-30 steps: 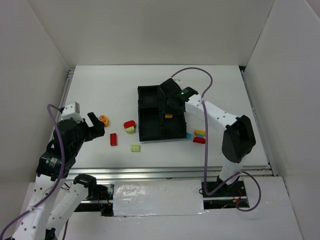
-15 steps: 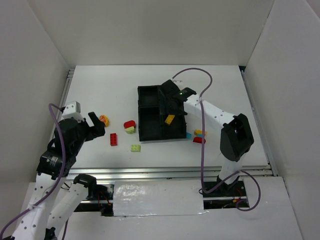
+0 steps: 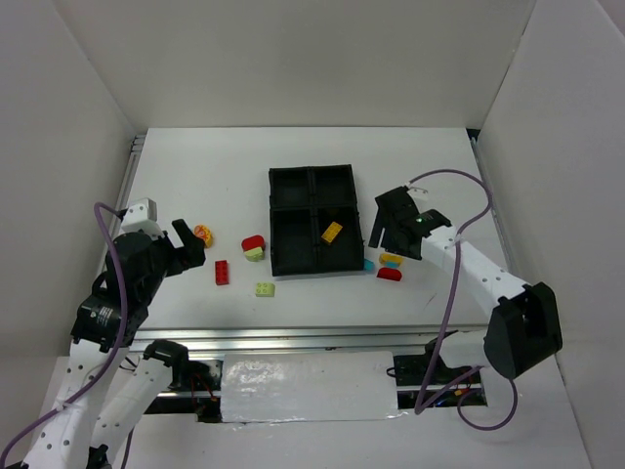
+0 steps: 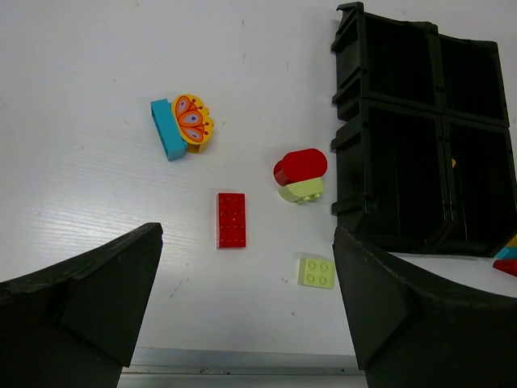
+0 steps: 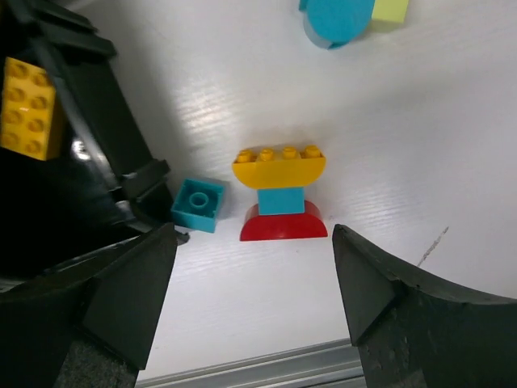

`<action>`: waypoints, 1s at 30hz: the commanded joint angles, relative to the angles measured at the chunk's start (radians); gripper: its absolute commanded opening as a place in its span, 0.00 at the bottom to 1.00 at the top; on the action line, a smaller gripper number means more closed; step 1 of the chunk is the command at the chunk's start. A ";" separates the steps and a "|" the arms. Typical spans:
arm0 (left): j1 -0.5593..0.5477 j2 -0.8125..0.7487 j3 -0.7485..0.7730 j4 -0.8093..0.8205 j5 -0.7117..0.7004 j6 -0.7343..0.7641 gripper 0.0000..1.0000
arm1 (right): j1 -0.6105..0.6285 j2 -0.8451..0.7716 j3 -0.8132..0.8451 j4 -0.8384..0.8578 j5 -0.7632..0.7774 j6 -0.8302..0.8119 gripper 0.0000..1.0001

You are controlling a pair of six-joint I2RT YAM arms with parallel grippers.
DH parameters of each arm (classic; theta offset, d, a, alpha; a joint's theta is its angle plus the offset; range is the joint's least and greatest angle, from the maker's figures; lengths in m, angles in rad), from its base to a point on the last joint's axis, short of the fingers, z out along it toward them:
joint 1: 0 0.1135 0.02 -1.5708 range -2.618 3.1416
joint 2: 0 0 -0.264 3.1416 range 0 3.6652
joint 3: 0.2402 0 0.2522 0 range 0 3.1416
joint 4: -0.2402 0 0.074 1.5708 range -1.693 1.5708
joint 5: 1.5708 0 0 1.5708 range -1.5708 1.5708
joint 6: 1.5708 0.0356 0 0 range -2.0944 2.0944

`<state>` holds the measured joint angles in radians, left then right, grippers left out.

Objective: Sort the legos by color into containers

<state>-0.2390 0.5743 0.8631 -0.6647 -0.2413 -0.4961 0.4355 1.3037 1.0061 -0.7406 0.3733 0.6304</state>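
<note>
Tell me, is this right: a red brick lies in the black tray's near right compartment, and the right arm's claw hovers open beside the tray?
Not quite. The brick in the black tray's near right compartment is yellow, not red; the top view shows it plainly. The rest holds: the right gripper hovers open beside the tray.

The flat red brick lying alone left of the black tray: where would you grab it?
Pinch the flat red brick across its two long sides, straight down from above. It lies flat, studs up, so only its side walls offer a hold, and that span is the narrower one. Both long sides look free: the lime brick sits apart.
</note>
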 commanded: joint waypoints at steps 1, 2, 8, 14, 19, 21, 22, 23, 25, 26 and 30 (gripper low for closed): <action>-0.005 -0.002 0.002 0.037 -0.004 0.019 0.99 | -0.018 0.025 -0.056 0.046 0.018 0.029 0.84; -0.005 -0.007 0.001 0.039 -0.006 0.019 1.00 | -0.038 0.028 -0.069 0.059 0.010 0.029 0.84; -0.005 -0.008 -0.003 0.039 -0.004 0.019 1.00 | -0.112 0.081 -0.116 0.135 -0.054 0.032 0.83; -0.005 -0.002 -0.003 0.042 0.004 0.022 0.99 | -0.177 0.170 -0.031 0.141 -0.050 0.000 0.82; -0.006 -0.004 -0.004 0.042 0.004 0.022 0.99 | -0.259 0.325 0.153 0.073 -0.050 -0.070 0.84; -0.006 -0.004 -0.004 0.040 0.007 0.022 1.00 | -0.305 0.406 0.241 0.040 -0.040 -0.080 0.91; -0.006 -0.004 -0.003 0.042 0.007 0.022 0.99 | -0.317 0.439 0.300 0.027 -0.043 -0.086 0.91; -0.008 -0.002 -0.004 0.042 0.007 0.022 1.00 | -0.326 0.500 0.331 -0.002 -0.043 -0.095 0.92; -0.008 -0.002 -0.004 0.045 0.011 0.024 0.99 | -0.339 0.567 0.392 -0.023 -0.030 -0.104 0.93; -0.008 -0.002 -0.004 0.043 0.013 0.025 0.99 | -0.339 0.578 0.405 -0.035 -0.019 -0.109 0.93; -0.010 0.007 -0.004 0.048 0.025 0.028 1.00 | -0.353 0.595 0.408 -0.014 -0.022 -0.123 0.94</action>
<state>-0.2440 0.5743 0.8612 -0.6643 -0.2344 -0.4957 0.0879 1.8969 1.3815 -0.7078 0.3290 0.5327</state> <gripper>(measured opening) 0.994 0.937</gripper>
